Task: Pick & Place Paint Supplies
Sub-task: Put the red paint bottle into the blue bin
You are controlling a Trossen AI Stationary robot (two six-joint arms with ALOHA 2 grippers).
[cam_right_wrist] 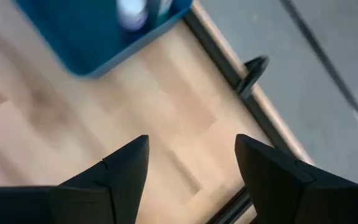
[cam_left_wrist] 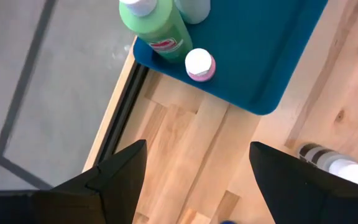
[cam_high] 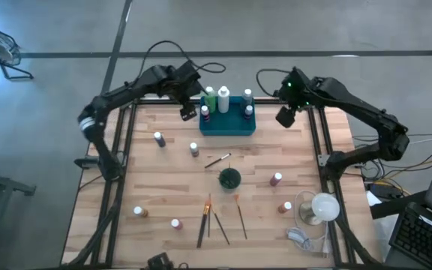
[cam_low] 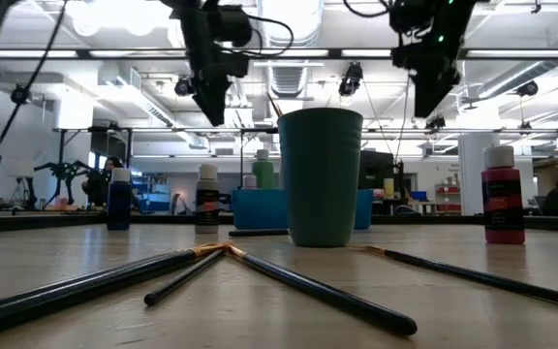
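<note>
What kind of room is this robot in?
Probably a robotics lab or workshop. Two dark robot arms work over a wooden table framed in metal, the floor is bare grey concrete, and the low view shows bright ceiling lights, exposed ducts and more equipment on benches behind.

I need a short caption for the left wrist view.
Open left gripper above bare wood beside the teal tray, which holds a green bottle.

The wooden tabletop (cam_high: 163,169) under my arms carried a teal tray (cam_high: 228,125) at its far edge. A dark green cup (cam_high: 229,178) stood near the middle. Small white-capped bottles (cam_high: 193,149) were scattered on the bare wood, and thin paintbrushes (cam_high: 205,220) lay near the front edge, one brush (cam_high: 217,160) just behind the cup.
</note>
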